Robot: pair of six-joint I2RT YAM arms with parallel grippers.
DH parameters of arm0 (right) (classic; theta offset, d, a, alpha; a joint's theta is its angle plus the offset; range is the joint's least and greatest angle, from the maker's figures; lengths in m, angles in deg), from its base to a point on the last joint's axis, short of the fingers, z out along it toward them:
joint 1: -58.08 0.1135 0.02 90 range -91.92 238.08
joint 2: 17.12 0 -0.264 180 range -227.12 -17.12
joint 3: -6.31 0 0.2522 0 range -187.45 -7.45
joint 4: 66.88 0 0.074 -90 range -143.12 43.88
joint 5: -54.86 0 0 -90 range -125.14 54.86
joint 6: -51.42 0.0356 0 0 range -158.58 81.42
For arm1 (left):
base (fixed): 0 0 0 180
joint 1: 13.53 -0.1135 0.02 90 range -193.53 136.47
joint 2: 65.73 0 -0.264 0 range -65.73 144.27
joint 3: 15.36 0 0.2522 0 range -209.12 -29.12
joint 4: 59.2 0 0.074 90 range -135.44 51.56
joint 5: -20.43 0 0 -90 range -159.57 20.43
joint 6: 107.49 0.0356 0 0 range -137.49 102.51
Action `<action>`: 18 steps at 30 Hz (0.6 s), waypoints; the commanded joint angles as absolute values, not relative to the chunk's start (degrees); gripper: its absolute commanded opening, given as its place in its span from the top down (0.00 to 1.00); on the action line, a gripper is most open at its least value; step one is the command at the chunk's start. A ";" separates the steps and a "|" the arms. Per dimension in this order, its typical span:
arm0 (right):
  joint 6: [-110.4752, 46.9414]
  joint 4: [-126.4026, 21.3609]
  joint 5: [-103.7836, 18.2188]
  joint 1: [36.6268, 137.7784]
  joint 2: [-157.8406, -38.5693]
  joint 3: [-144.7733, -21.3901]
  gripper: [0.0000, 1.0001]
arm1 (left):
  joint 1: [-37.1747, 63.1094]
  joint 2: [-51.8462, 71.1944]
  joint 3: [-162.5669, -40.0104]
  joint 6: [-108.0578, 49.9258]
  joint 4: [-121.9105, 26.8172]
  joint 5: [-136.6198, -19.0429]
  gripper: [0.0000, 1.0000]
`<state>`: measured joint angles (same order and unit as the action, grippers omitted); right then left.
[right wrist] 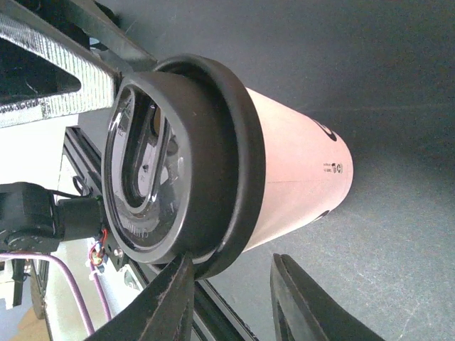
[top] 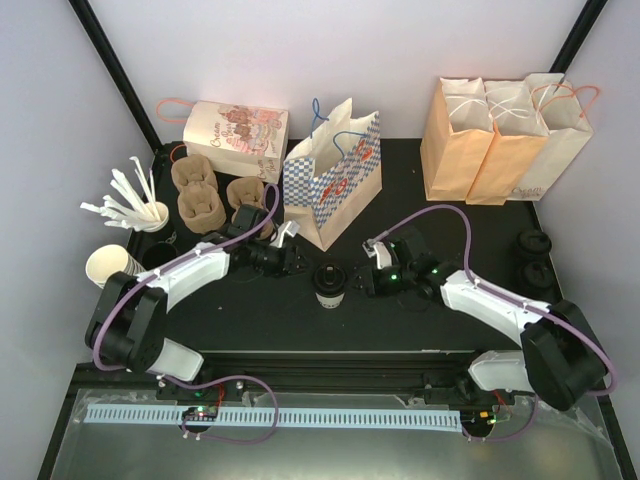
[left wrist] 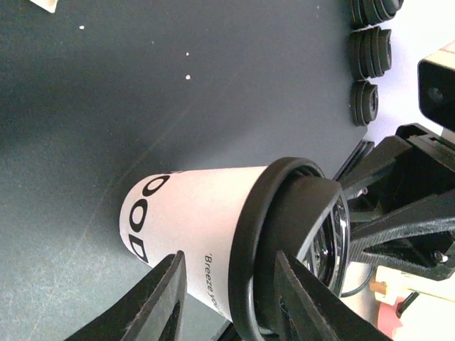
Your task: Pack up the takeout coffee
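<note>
Black-lidded coffee cup [top: 329, 284] between grippers

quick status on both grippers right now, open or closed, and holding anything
Left gripper: open, empty, beside the lidded coffee cup.
Right gripper: open, empty, on the cup's other side.

Your left gripper [top: 297, 262] and right gripper [top: 362, 279] reach inward from either side toward the coffee cup [top: 329, 284], arms bent low, both with jaws parted, neither closed on it.
</note>
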<state>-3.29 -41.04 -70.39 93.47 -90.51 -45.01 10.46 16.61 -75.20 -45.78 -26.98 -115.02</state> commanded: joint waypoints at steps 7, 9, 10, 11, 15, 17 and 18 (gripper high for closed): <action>-3.88 -41.72 -69.57 93.82 -92.66 -44.99 0.69 | 10.02 19.54 -76.39 -43.17 -26.49 -116.20 0.68; -4.32 -41.10 -68.90 93.80 -93.18 -45.23 0.69 | 10.02 19.61 -75.74 -42.87 -26.24 -115.96 0.69; -4.53 -40.87 -68.52 93.78 -93.42 -45.32 0.69 | 10.02 19.61 -75.30 -42.75 -26.27 -115.78 0.69; -4.83 -40.59 -68.11 93.78 -93.68 -45.25 0.70 | 10.02 19.61 -74.82 -42.69 -26.20 -115.46 0.69; -6.28 -39.67 -66.23 93.79 -94.74 -44.18 0.70 | 10.15 20.23 -72.45 -42.54 -26.73 -115.01 0.70; -6.68 -40.19 -65.92 93.83 -95.11 -42.78 0.70 | 10.47 20.67 -71.26 -42.59 -27.19 -114.56 0.70; -6.74 -40.52 -65.91 93.87 -95.35 -42.11 0.70 | 10.72 20.97 -70.54 -42.72 -27.62 -114.45 0.70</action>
<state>-5.04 -42.09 -71.33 93.45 -92.41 -45.21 9.78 18.78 -74.20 -44.03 -29.56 -116.22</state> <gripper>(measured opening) 0.301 0.301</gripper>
